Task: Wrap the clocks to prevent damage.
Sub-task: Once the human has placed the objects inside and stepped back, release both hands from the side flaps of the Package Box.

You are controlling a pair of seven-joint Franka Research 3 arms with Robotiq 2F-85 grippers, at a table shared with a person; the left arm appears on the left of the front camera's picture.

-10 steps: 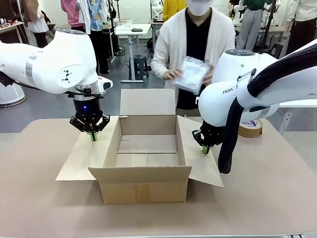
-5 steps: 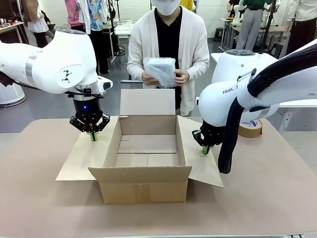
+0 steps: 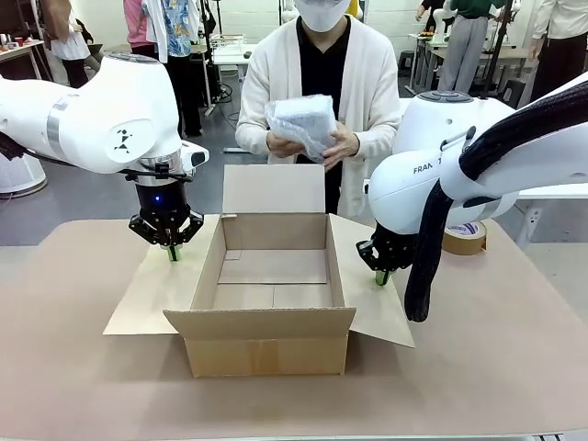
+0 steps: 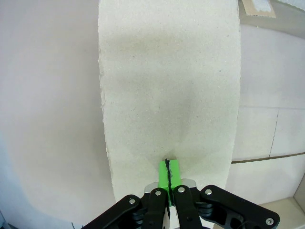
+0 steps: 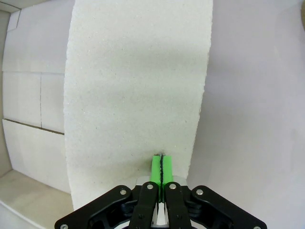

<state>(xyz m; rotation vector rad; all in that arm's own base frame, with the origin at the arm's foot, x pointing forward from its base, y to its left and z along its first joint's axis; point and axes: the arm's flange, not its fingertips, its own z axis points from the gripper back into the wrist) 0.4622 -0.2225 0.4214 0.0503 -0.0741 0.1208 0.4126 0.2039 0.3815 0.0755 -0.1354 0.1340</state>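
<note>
Left pincer (image 3: 171,253) and right pincer (image 3: 381,276), each with its green pads pressed together and gripping nothing, stand tips-down on the side flaps of an open cardboard box (image 3: 271,354) on the tabletop (image 3: 83,386). One is on the left flap (image 3: 152,294), the other on the right flap (image 3: 372,303), apparently pinning them flat. At the far side, a person in a cream cardigan holds the clocks (image 3: 301,119) at chest height above the box's raised far flap (image 3: 274,188). They form one lumpy bundle in whitish bubble wrap, no clock face visible, cradled in both hands (image 3: 342,145). The bundle looks light enough to carry easily, yet fragile inside. Its padded skin is soft and should give under pressure, and the plastic film is likely slick. It seems too broad for a two-finger pinch, and a grip on a loose fold could let the contents slide. Support from beneath, across its broad faces, appears safest. A roll of brown tape (image 3: 466,237) sits beside the right arm.
</note>
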